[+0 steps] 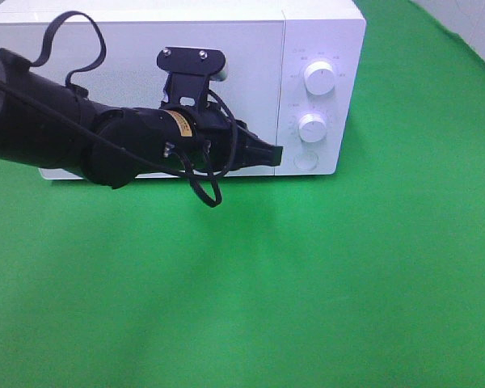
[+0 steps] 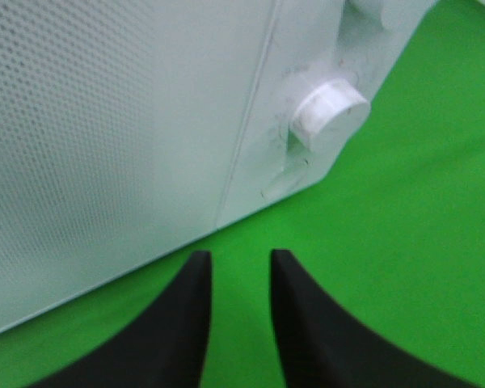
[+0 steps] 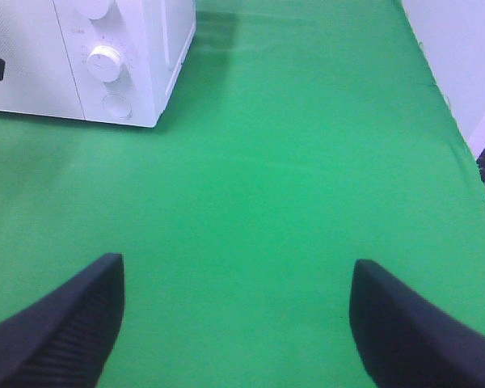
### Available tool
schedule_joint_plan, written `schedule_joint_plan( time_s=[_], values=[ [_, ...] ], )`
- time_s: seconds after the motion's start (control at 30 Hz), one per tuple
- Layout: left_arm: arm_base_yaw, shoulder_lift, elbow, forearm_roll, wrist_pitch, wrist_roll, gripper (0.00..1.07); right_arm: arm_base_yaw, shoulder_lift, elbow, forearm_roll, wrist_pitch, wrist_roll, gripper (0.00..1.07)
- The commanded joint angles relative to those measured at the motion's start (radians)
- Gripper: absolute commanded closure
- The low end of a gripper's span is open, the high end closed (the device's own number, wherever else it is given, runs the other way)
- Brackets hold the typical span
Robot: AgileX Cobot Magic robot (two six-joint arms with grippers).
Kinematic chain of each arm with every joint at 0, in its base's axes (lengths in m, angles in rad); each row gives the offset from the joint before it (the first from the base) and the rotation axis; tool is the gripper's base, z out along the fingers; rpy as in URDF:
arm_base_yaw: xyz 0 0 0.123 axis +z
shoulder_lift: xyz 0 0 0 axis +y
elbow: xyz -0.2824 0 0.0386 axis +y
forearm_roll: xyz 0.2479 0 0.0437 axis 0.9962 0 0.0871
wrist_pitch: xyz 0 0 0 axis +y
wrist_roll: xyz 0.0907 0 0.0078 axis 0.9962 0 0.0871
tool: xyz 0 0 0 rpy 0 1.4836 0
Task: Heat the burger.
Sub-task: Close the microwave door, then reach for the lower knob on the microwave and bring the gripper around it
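Two round white knobs [image 1: 319,77] stud the glossy, boxy white microwave [image 1: 331,32] at upper frame. Its dotted-mesh door [image 2: 105,137] is shut, and I cannot tell where the burger is. At centre, the left gripper [image 2: 238,257] has its black tapered fingers narrowly parted, empty; the right gripper [image 3: 236,263] gapes wide, empty, over smooth green cloth [image 1: 307,283].

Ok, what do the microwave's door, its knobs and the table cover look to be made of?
Door: white, smooth, with a fine dot grid, probably glass or plastic over perforated metal. Knobs: smooth white, faintly glossy, likely plastic. Table cover: matte green, looks like cloth; its edge runs soft and uneven in the right wrist view.
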Motion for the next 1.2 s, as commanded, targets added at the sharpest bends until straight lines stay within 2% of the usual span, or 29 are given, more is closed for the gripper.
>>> schedule_joint_plan(
  time_s=[0.03,0.07,0.1,0.2,0.23,0.33,0.4,0.57,0.6,0.8,0.87,0.9,1.0,1.07,1.1,1.13,1.17,1.2],
  values=[
    [-0.022,-0.045,-0.008,-0.008,0.185,-0.004,0.22,-0.004,-0.028,0.002,0.0,-0.011,0.011,0.33],
    [-0.022,-0.045,-0.008,-0.008,0.185,-0.004,0.22,-0.004,-0.028,0.002,0.0,-0.011,0.011,0.33],
    [-0.028,-0.062,-0.008,-0.01,0.263,-0.005,0.04,-0.004,-0.028,0.002,0.0,-0.011,0.011,0.33],
    [-0.028,-0.071,-0.009,-0.009,0.302,-0.004,0.05,-0.004,-0.028,0.002,0.0,-0.011,0.011,0.33],
    [-0.028,-0.091,-0.009,-0.01,0.373,-0.004,0.06,-0.004,-0.028,0.002,0.0,-0.011,0.011,0.33],
    [-0.028,-0.114,-0.009,-0.009,0.438,-0.004,0.06,-0.004,-0.028,0.002,0.0,-0.011,0.011,0.33],
    [-0.028,-0.163,-0.009,-0.01,0.574,-0.004,0.06,-0.004,-0.028,0.002,0.0,-0.011,0.011,0.33],
    [-0.028,-0.226,-0.009,-0.009,0.717,-0.004,0.06,-0.004,-0.028,0.002,0.0,-0.011,0.011,0.33],
    [-0.027,-0.255,-0.009,-0.001,0.783,0.002,0.06,-0.004,-0.028,0.002,0.0,-0.011,0.011,0.33],
    [-0.015,-0.304,-0.011,0.048,0.898,-0.001,0.06,-0.004,-0.028,0.002,0.0,-0.011,0.011,0.33],
    [0.007,-0.319,-0.013,0.049,0.952,-0.001,0.06,-0.004,-0.028,0.002,0.0,-0.011,0.011,0.33],
    [0.044,-0.334,-0.013,0.049,1.003,-0.001,0.06,-0.004,-0.028,0.002,0.0,-0.011,0.011,0.33],
    [0.062,-0.341,-0.013,0.049,1.022,-0.001,0.06,-0.004,-0.028,0.002,0.0,-0.011,0.011,0.33],
    [0.168,-0.371,-0.013,0.05,1.103,-0.001,0.06,-0.004,-0.028,0.002,0.0,-0.011,0.011,0.33],
    [0.168,-0.371,-0.013,0.05,1.103,-0.001,0.06,-0.004,-0.028,0.002,0.0,-0.011,0.011,0.33],
    [0.219,-0.388,-0.013,0.05,1.135,0.0,0.06,-0.004,-0.028,0.002,0.0,-0.011,0.011,0.33],
    [0.219,-0.388,-0.013,0.05,1.135,0.0,0.06,-0.004,-0.028,0.002,0.0,-0.011,0.011,0.33],
    [0.268,-0.4,-0.012,0.05,1.168,0.0,0.06,-0.004,-0.028,0.002,0.0,-0.011,0.011,0.33]
  ],
)
